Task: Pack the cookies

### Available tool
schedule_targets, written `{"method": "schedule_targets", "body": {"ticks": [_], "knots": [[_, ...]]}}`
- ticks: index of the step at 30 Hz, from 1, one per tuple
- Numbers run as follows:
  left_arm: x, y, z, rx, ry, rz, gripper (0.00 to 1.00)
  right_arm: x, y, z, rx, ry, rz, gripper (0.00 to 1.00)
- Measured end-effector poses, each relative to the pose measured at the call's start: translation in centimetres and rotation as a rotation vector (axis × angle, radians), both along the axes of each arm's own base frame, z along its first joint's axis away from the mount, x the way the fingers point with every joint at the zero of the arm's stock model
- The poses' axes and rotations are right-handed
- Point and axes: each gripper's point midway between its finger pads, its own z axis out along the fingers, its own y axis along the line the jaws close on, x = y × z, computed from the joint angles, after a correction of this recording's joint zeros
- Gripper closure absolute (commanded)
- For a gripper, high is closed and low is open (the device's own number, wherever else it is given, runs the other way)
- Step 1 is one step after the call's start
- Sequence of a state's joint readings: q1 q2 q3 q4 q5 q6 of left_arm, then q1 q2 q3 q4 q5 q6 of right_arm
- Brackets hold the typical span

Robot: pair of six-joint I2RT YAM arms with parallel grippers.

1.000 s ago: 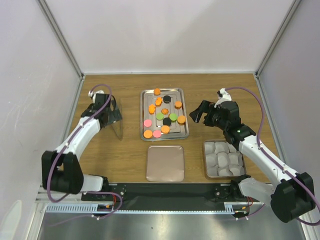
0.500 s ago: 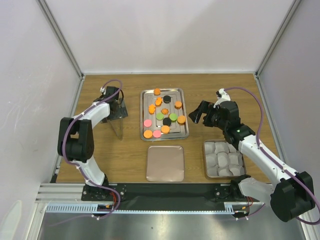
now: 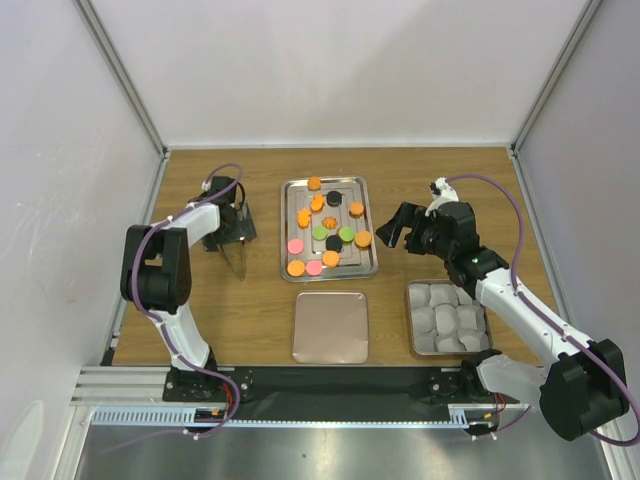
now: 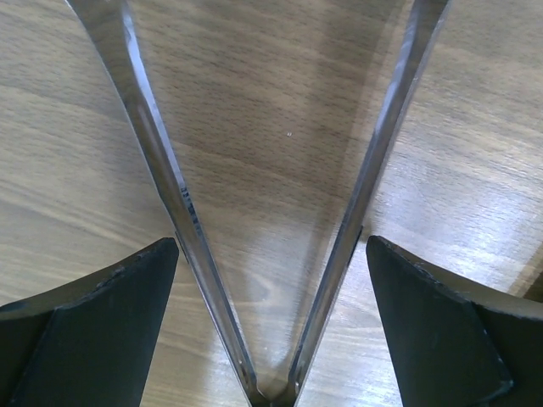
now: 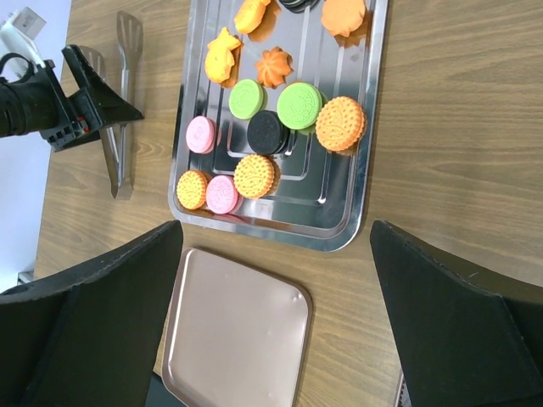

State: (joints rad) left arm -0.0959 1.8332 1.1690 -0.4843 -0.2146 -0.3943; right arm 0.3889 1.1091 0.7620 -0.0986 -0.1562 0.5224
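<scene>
Beside tray [image 3: 374,205] rim: right tool [image 3: 392,228] (jaws wide).

Top camera overlooks all; right wrist shares cookies [image 5: 254,175], left hugs tongs [image 4: 182,212].

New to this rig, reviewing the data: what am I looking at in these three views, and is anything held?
Two robot arms are bolted at the near edge of a wooden table. One picture looks down from above and behind them. The other two come from a camera on each wrist, and the dark shapes at the bottom corners belong to that arm. On the table are a steel tray of coloured cookies, a copper-coloured square tray, a box of pale paper cups, and metal tongs. The left tool is open astride the tongs, not gripping them. The right tool hovers open beside the cookie tray, holding nothing.
</scene>
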Motion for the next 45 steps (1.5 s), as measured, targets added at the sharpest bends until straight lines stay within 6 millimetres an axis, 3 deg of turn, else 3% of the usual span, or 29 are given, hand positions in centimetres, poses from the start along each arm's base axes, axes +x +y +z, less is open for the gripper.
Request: {"method": "schedule_targets", "body": {"ticks": [6,15,24,29,33,37,41,45], "knots": [[-0.2,0.0,-0.6,-0.033,0.012,0.006,0.06,-0.1,0.2,0.0,0.004,0.002,0.009,0.0],[-0.2,0.0,-0.7,-0.036,0.012,0.016,0.22,-0.1,0.5,-0.9,0.0,0.029,0.023,0.0],[-0.3,0.0,-0.5,-0.033,0.013,0.023,0.24,-0.1,0.7,-1.1,0.004,0.036,0.036,0.0],[-1.4,-0.5,-0.2,-0.026,0.045,0.009,0.24,-0.1,0.8,-1.3,0.003,0.044,0.04,0.0],[-2.0,-1.1,1.5,-0.011,0.031,-0.013,0.24,-0.2,0.8,-1.3,0.003,0.044,0.041,0.0],[-2.1,-1.5,4.6,-0.008,-0.04,-0.033,0.24,-0.2,0.9,-1.3,0.004,0.044,0.042,0.0],[-2.1,-1.2,7.4,0.006,-0.114,-0.028,0.16,-0.2,0.9,-1.4,0.003,0.046,0.045,0.0],[-3.0,-0.9,7.2,0.019,-0.107,-0.019,0.14,-0.2,1.1,-1.7,0.0,0.054,0.048,0.0]]}}
